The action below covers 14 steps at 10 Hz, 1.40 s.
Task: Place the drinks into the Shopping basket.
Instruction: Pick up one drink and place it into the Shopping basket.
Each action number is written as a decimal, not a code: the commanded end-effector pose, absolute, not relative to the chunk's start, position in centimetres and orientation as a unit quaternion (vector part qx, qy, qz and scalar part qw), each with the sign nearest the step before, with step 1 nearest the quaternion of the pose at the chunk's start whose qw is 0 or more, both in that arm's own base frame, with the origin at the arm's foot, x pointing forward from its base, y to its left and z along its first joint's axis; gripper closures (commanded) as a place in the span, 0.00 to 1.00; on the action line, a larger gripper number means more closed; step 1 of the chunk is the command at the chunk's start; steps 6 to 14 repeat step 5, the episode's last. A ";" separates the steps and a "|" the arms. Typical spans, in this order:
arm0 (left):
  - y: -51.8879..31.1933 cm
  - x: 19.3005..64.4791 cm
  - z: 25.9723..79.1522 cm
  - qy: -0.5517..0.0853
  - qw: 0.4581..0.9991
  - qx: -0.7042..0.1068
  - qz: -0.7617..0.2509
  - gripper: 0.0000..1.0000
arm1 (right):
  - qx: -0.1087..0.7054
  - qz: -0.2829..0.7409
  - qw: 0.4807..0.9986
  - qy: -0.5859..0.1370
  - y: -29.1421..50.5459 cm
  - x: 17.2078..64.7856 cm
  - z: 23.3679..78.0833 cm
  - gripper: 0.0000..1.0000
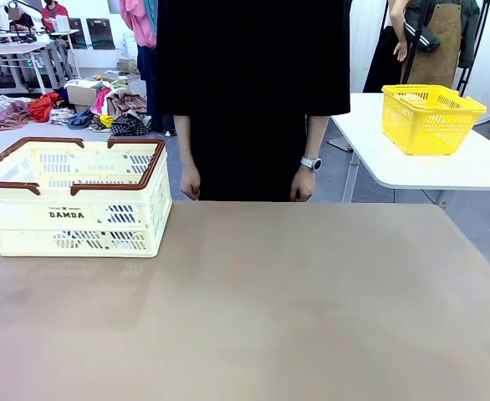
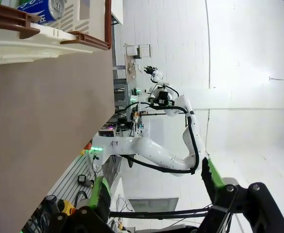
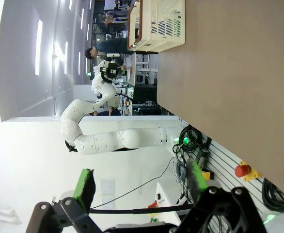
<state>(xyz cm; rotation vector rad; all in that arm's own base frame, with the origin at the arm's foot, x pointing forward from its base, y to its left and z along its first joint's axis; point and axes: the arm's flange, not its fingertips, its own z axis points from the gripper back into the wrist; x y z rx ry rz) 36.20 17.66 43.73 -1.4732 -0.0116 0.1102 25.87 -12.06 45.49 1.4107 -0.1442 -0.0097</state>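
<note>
The cream Shopping basket (image 1: 78,215) with brown rim and handles stands at the far left of the brown table. In the left wrist view its corner (image 2: 16,46) shows at the top left, and a blue drink can (image 2: 42,8) with white text lies inside it. A sliver of green shows beside the can at the frame's corner, too little to identify. My left gripper (image 2: 154,179) hangs open with nothing between its green-padded fingers, well away from the basket. My right gripper (image 3: 139,174) is open too and holds nothing, with the basket (image 3: 156,24) far across the table from it.
A person in black stands at the table's far edge, hands (image 1: 191,184) hanging at their sides. A yellow mesh basket (image 1: 429,117) sits on a separate white table (image 1: 446,171) at the back right. Cables and a red stop button (image 3: 242,171) line the robot's side.
</note>
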 end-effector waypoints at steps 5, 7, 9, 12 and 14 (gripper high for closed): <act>17.5 36.0 43.8 -0.009 0.731 -0.681 0.048 0.00 | 0.655 -0.013 0.753 -0.066 -11.9 26.1 46.3 0.00; 17.5 36.0 43.8 -0.009 0.731 -0.681 0.048 0.00 | 0.655 -0.013 0.753 -0.066 -11.9 26.1 46.3 0.00; 17.5 36.0 43.8 -0.009 0.731 -0.681 0.048 0.00 | 0.655 -0.013 0.753 -0.066 -11.9 26.1 46.3 0.00; 17.5 36.0 43.8 -0.009 0.731 -0.681 0.048 0.00 | 0.655 -0.013 0.753 -0.066 -11.9 26.1 46.3 0.00; 17.5 36.0 43.8 -0.009 0.731 -0.681 0.048 0.00 | 0.655 -0.013 0.753 -0.066 -11.9 26.1 46.3 0.00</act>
